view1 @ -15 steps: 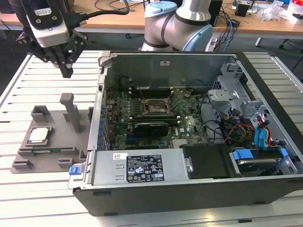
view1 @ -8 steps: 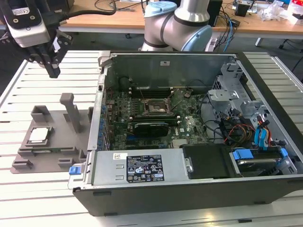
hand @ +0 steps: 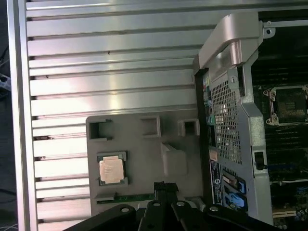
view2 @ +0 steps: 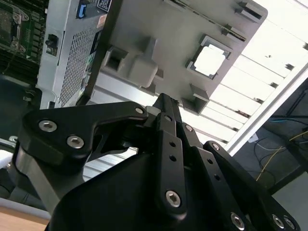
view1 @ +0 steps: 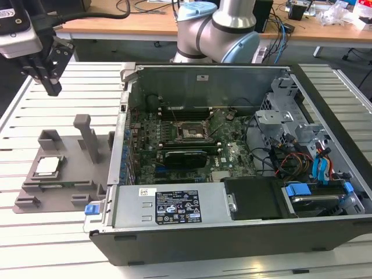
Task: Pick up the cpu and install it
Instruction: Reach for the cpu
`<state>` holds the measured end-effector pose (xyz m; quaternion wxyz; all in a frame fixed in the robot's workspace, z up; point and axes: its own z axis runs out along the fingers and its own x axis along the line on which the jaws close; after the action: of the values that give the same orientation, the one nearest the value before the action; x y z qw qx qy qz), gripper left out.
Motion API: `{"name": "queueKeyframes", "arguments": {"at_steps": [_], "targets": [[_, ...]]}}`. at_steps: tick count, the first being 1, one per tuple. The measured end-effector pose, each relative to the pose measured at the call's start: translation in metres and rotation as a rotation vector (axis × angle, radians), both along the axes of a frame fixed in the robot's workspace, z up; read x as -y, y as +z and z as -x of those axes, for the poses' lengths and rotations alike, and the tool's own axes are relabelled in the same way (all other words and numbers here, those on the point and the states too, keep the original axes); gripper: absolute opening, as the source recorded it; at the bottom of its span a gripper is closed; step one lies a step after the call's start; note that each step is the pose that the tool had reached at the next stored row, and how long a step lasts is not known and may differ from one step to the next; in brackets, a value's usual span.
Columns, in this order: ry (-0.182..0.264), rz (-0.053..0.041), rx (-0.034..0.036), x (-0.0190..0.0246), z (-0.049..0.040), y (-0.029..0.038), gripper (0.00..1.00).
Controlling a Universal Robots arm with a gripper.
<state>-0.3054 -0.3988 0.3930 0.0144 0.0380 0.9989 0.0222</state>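
Observation:
The cpu (view1: pixel 47 167), a small square chip with a silver top, lies flat in a recess of a grey fixture plate (view1: pixel 64 186) on the slatted table, at the exterior view's left of the open computer case. Both wrist views show the cpu (view2: pixel 210 61) (hand: pixel 111 169) in its holder. My gripper (view1: pixel 53 89) hangs in the air well above and behind the fixture, apart from the chip. Its black fingers (view2: pixel 163 103) (hand: pixel 163 188) meet at the tips with nothing between them. The silver socket frame (view1: pixel 190 131) on the motherboard stands bare.
The open case (view1: pixel 232 232) fills the middle and the exterior view's right, with its side wall (hand: pixel 231 120) next to the fixture. Upright grey posts (view1: pixel 87 136) rise from the fixture plate. Drive cage and cables (view1: pixel 302 151) crowd the case's right end. The arm's base (view1: pixel 218 29) stands behind.

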Motion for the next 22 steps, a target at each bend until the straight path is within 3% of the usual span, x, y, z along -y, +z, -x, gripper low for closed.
{"name": "queueKeyframes", "arguments": {"at_steps": [9, 12, 22], "targets": [[0.0, 0.0, 0.0, 0.0, 0.0212, -0.0002, 0.11], [0.0, 0.0, 0.0, 0.0, 0.0348, -0.0003, 0.11], [0.0, 0.0, 0.0, 0.0, 0.0619, -0.0005, 0.11]]}}
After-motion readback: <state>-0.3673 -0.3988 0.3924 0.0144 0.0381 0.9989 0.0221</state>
